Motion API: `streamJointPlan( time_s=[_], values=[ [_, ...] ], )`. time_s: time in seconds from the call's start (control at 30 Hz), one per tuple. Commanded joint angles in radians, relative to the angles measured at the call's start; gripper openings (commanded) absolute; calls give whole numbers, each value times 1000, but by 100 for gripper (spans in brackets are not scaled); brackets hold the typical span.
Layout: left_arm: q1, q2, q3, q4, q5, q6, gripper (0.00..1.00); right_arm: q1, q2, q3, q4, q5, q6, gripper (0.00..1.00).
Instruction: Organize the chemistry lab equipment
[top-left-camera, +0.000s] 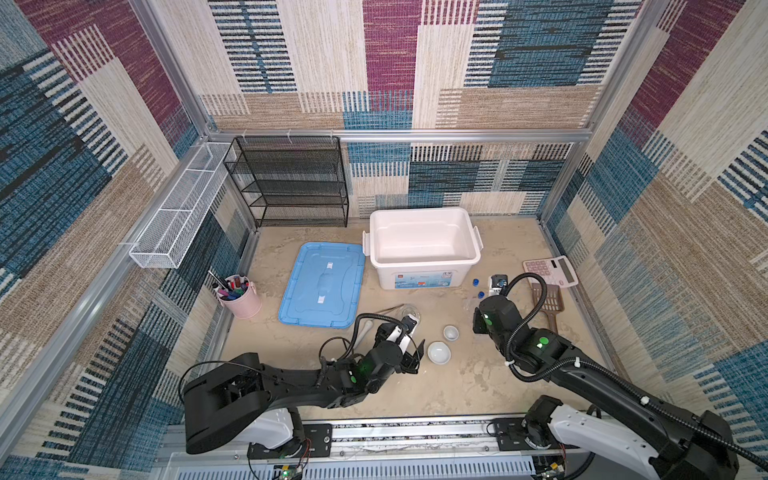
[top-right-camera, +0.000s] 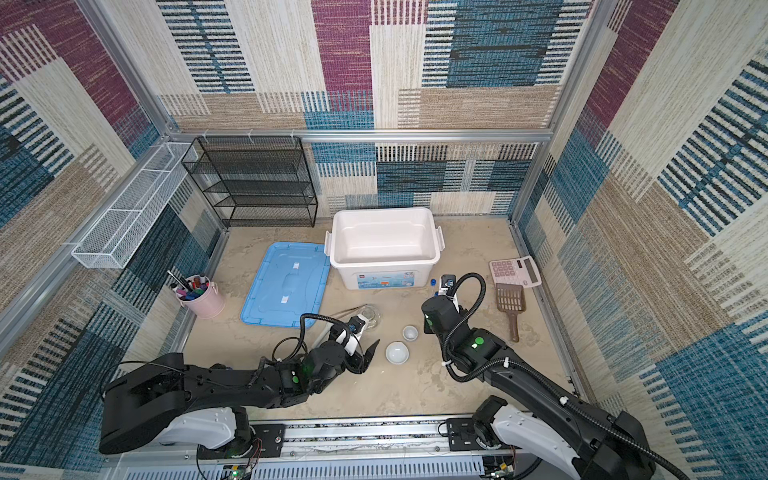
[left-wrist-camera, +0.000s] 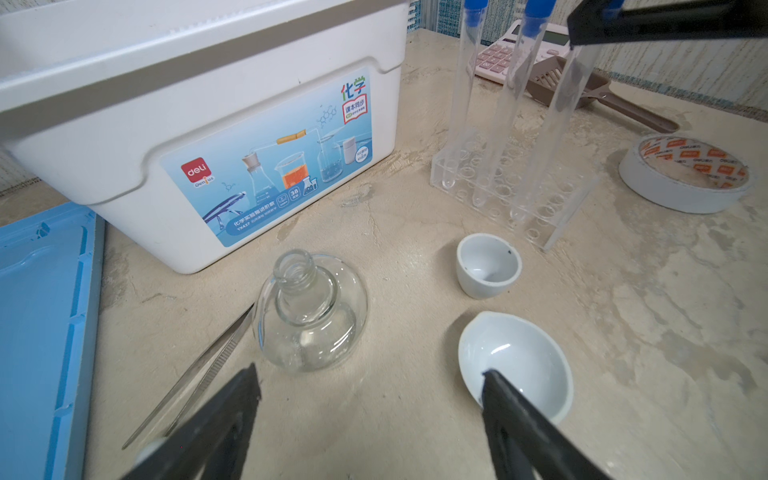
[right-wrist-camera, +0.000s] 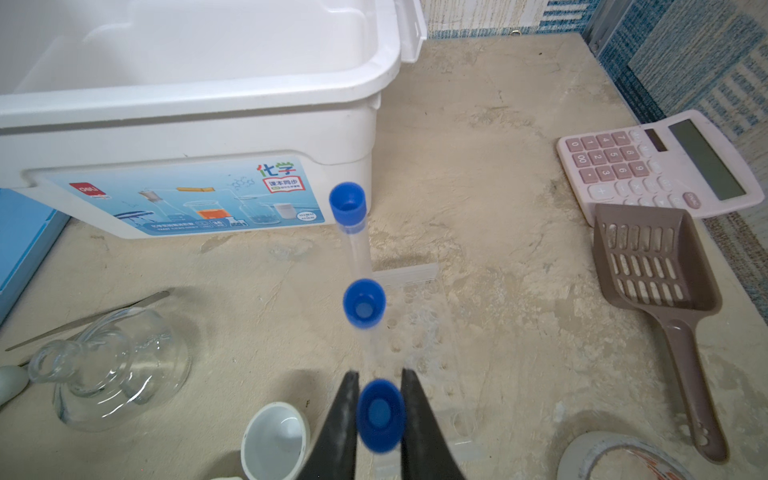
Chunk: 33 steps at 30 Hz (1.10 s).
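- Clear rack (left-wrist-camera: 515, 187), on the tabletop near the front corner of the white box (left-wrist-camera: 124, 137). It looks light and see-through. If the held tube comes out at a slant, it could drag or tip the rack and spill the two other tubes (right-wrist-camera: 357, 232) standing in it.
- Held test tube (right-wrist-camera: 380, 415). The right gripper (right-wrist-camera: 380, 374) has its jaws clamped at the blue cap. The tube leans, with its tip down at the rack. Smooth, clear plastic may slip, or the cap may pull off.
- Glass flask (left-wrist-camera: 309, 316), upright before the box. It is round-bellied and breakable. The left gripper (left-wrist-camera: 370, 372), jaws wide apart and empty, hovers beside it and could knock it.
- Shallow white dish (left-wrist-camera: 519, 357). One left jaw overlaps it in the wrist view, so a nudge could slide it.
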Motion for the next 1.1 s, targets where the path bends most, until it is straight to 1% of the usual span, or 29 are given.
streamJointPlan(
  time_s=[0.0,0.77,0.9,1.07],
  values=[
    [-1,-3,5,1,-4,-21,86,1,5,8,13,-13,-3,12],
    [-1,5,2,0,0,-32,86,1,48,19,13,-22,-10,15],
    [-1,5,2,1,1,-32,86,1,50,16,15,-28,-8,18],
    [-2,5,2,-4,-4,-35,86,1,52,13,26,-34,-8,27]
  ],
)
